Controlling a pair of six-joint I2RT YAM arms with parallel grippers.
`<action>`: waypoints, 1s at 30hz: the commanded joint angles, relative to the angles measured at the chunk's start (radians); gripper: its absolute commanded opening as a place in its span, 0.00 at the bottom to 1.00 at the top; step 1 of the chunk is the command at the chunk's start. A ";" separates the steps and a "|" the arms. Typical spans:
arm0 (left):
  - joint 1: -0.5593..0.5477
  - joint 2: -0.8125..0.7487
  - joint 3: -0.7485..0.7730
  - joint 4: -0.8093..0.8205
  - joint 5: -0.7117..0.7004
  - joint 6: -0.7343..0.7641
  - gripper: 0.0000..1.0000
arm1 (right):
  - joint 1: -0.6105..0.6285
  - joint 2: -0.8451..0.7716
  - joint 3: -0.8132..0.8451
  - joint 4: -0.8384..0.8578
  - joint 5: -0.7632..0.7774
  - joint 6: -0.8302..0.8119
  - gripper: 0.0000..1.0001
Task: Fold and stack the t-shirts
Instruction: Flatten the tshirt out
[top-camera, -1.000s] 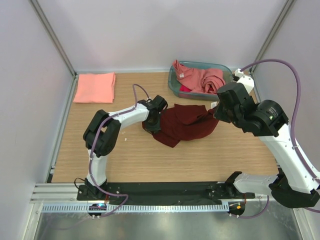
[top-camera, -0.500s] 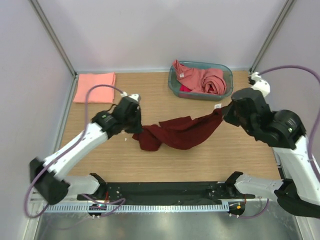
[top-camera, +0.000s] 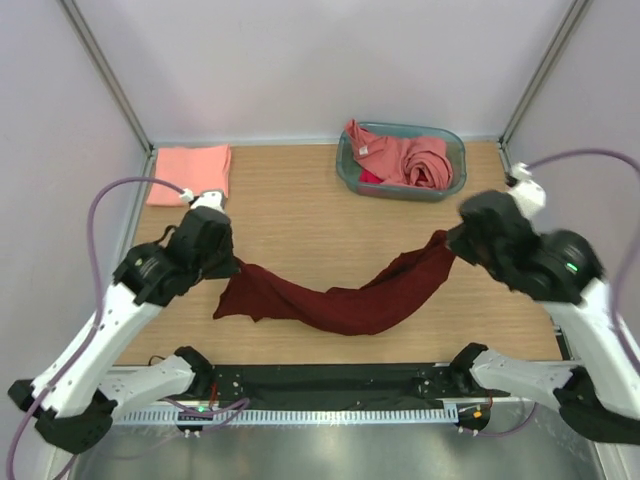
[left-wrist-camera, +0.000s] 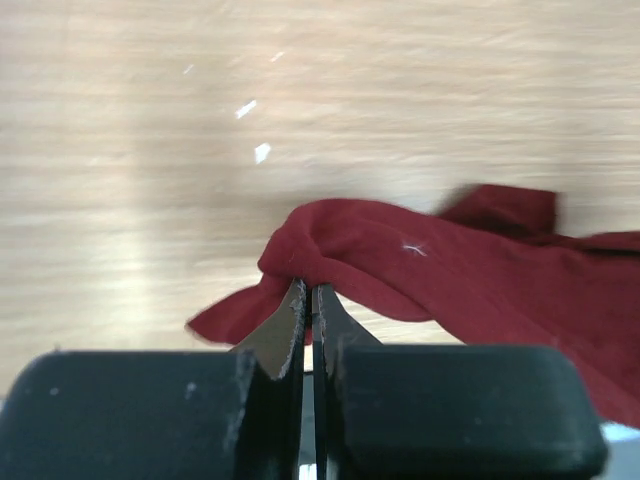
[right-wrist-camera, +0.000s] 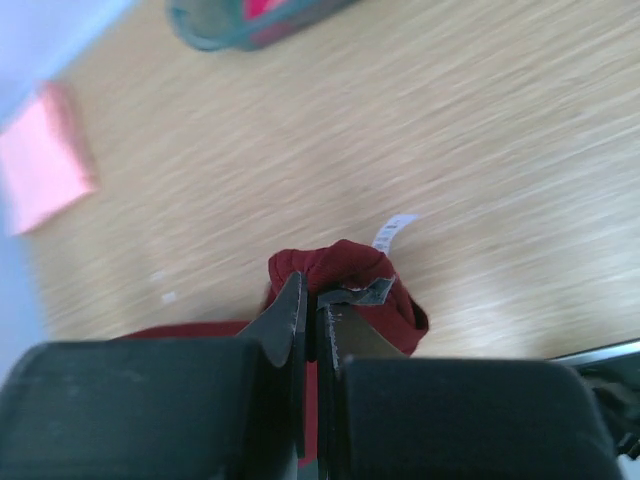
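The dark maroon t-shirt (top-camera: 340, 300) hangs stretched in a sagging band between both arms over the wooden table. My left gripper (top-camera: 232, 268) is shut on its left end, and the cloth (left-wrist-camera: 420, 265) bunches at the fingertips (left-wrist-camera: 308, 290). At the other end my right gripper (top-camera: 448, 240) is shut on the shirt, where a wad of maroon cloth (right-wrist-camera: 340, 265) with a white label sits at its tips (right-wrist-camera: 312, 285). A folded salmon t-shirt (top-camera: 190, 174) lies flat at the back left. More pink t-shirts (top-camera: 405, 158) are crumpled in the basket.
The teal-blue plastic basket (top-camera: 452, 140) stands at the back right, near the right wall post. Grey walls close the table on three sides. A black rail with the arm bases runs along the near edge.
Both arms have pulled apart and toward the near edge. The maroon t-shirt went from a heap at the table's middle to a long stretched band. The left gripper closed on it.
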 joint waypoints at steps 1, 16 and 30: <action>0.038 0.157 0.033 -0.071 -0.109 -0.042 0.00 | -0.044 0.230 -0.002 -0.157 0.146 -0.075 0.01; 0.482 0.280 -0.045 0.002 0.043 0.036 0.00 | -0.447 0.957 0.295 0.205 -0.381 -0.486 0.13; 0.482 0.107 -0.168 0.012 0.160 0.012 0.78 | -0.140 0.614 -0.270 0.416 -0.529 -0.504 0.71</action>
